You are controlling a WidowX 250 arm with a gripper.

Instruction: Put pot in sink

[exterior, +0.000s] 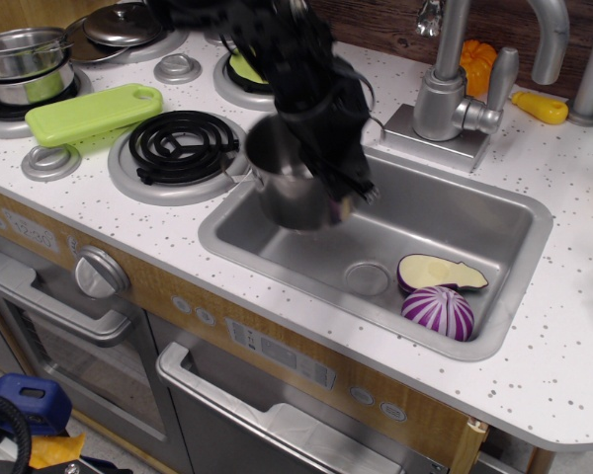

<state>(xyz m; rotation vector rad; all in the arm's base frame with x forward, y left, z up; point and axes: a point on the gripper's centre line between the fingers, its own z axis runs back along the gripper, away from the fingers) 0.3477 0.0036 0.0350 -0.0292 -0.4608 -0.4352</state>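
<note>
At far left, shallow stacked steel pots (25, 64) sit on a burner, beside a flat lime-green cutting board (92, 112) and a black coiled burner (183, 146). The shiny cylindrical pot (285, 185) hangs tilted above the sink's left end, clamped at its rim by the blurred black gripper (328, 178). The grey, round-cornered sink (306, 229) holds a round drain (367, 278), a cut eggplant slice (439, 272) and a striped purple onion half (438, 312) at its right.
</note>
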